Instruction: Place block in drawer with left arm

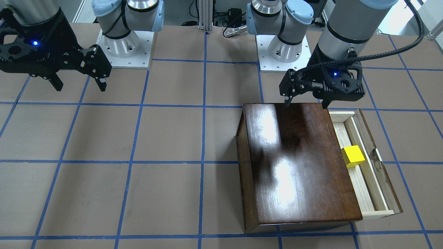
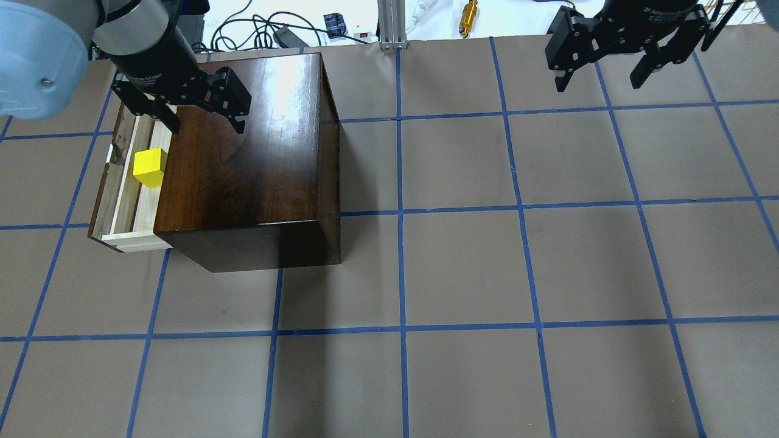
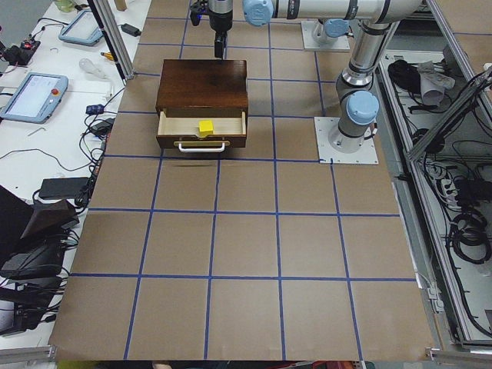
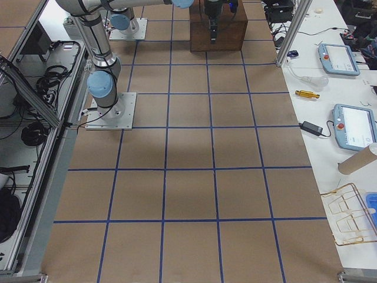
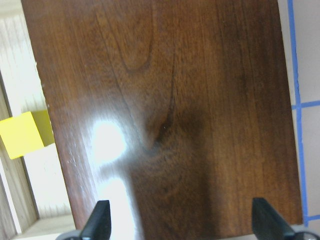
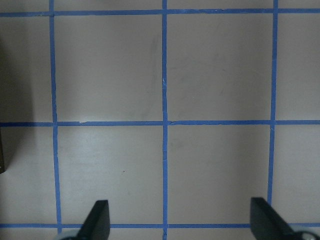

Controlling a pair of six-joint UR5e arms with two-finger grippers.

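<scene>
My left gripper hangs spread and empty over the cabinet. The block lies just beyond one finger, seemingly inside the open drawer, so I judge it delivered.

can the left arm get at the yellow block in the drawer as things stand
Probably yes: the block lies uncovered in the open drawer, and the left tool hangs open over the cabinet beside it.

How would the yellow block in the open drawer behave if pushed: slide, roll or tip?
The block, a flat-faced cube, would probably slide, not roll. It looks rigid and likely light, being small. The drawer walls would likely stop it.
</scene>
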